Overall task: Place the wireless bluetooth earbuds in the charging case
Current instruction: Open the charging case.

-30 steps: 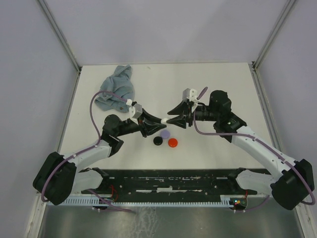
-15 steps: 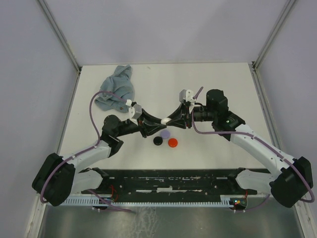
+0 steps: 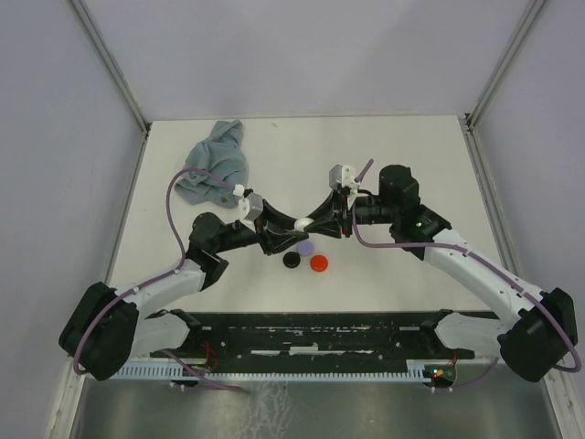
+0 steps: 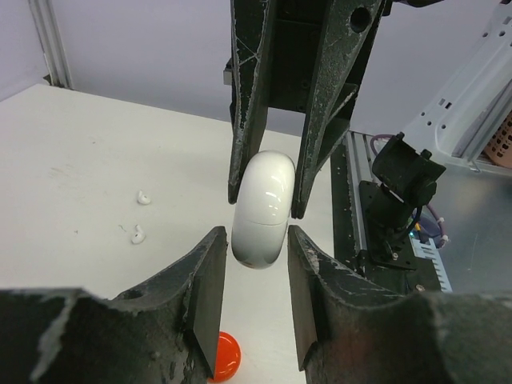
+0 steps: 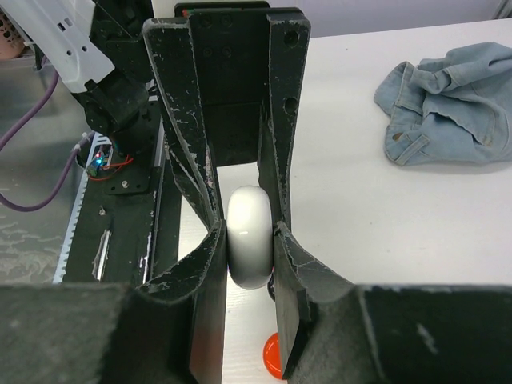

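**Charging case clamped in right claw; earbuds loose on counter**

Location: in the top view both claws meet tip to tip at the middle of the frame, above the counter [image 3: 393, 155].

Right claw [image 5: 250, 236]: clamped on the white charging case [image 4: 262, 210], both fingers pressed to its sides. The case is held clear of the counter.

Left claw [image 4: 257, 244]: its fingers stand apart, one on each side of the case's lower end. They are open wider than the case and are not clamped on it.

Case: a seam crosses its middle. Its interior is not visible from any view.

Earbuds [image 4: 141, 216]: two tiny white pieces lie on the counter at middle left of the left wrist view, near each other and well apart from the case. They are too small to find in the top view.

Other items: purple disc [image 3: 306, 246], black disc [image 3: 292, 260] and red disc [image 3: 319, 263] sit just below the claws. The purple disc is partly hidden by the left claw. A denim cloth [image 3: 215, 160] lies at upper left.
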You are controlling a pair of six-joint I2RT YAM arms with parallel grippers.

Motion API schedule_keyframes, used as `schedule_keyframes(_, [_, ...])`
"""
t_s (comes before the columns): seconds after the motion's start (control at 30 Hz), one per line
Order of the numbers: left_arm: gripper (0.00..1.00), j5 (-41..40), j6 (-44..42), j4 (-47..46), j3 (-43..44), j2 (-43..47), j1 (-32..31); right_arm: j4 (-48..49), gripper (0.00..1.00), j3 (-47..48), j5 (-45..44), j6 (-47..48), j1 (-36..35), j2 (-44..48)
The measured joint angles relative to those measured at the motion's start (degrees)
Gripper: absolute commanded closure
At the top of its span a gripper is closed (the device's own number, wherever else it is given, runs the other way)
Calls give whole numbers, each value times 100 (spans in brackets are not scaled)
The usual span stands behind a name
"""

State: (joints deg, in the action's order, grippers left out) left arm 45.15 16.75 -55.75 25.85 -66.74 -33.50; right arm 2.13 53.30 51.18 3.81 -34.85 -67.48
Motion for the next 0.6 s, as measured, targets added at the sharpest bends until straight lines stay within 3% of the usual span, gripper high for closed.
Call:
schedule_keyframes(0.27, [64, 0, 0, 0, 0, 0, -13, 44, 87, 13, -26, -57, -31, -2])
schedule_keyframes(0.6, [58, -2, 4, -57, 0, 0, -39, 48, 87, 15, -101, -57, -79, -28])
